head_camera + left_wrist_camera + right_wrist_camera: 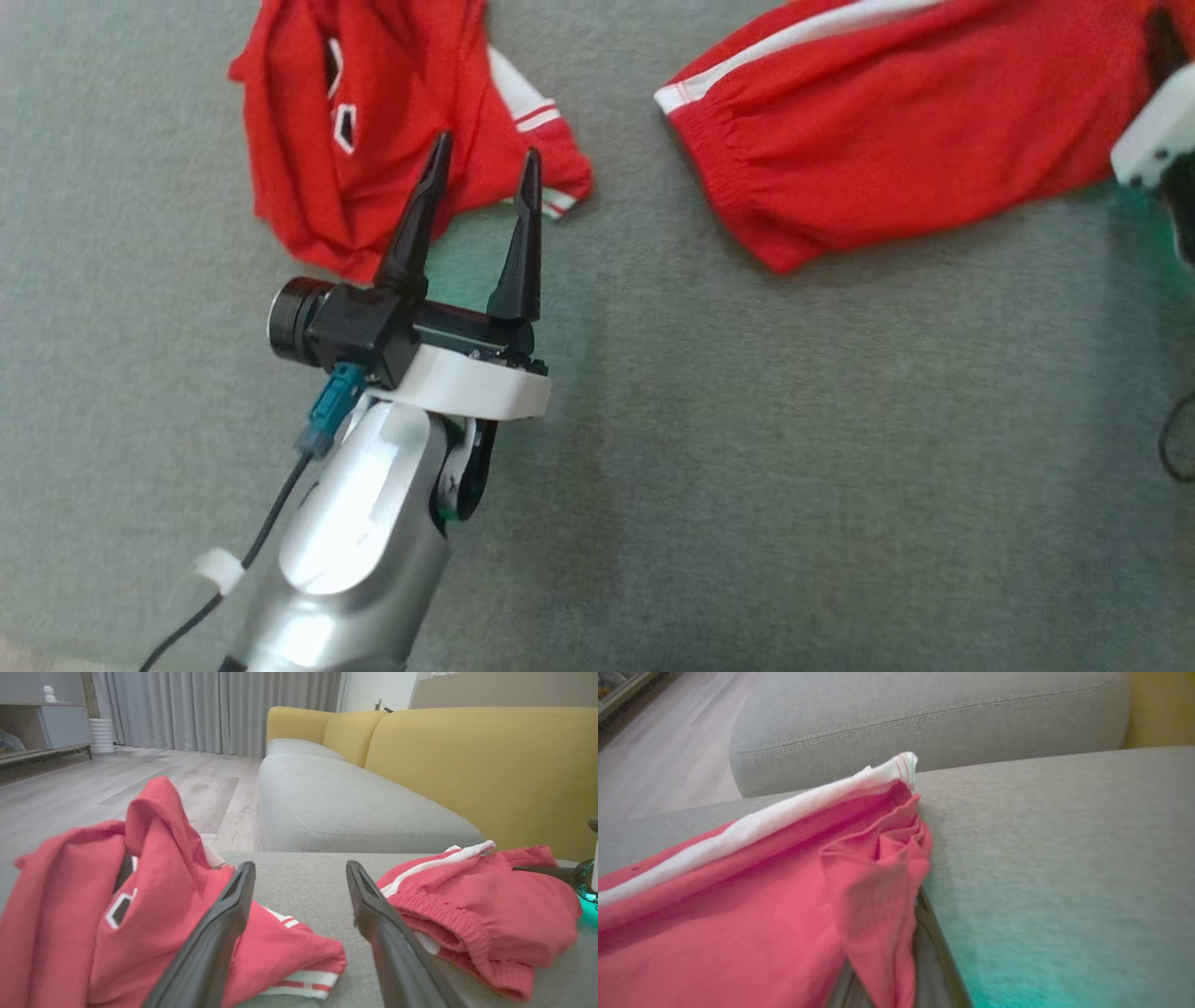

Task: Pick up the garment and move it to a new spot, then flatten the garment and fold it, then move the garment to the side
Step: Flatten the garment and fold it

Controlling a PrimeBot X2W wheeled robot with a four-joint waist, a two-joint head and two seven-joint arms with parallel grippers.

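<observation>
- The left claw (486,147) has its fingers spread apart, tips over the crumpled red shirt (373,121).
- The right claw (537,871) is pinched together on the red shorts (896,121), which lie at the cushion's right with a gathered elastic waistband and a white stripe.
- Bare grey woven cushion (747,467) separates the 2 garments.
</observation>
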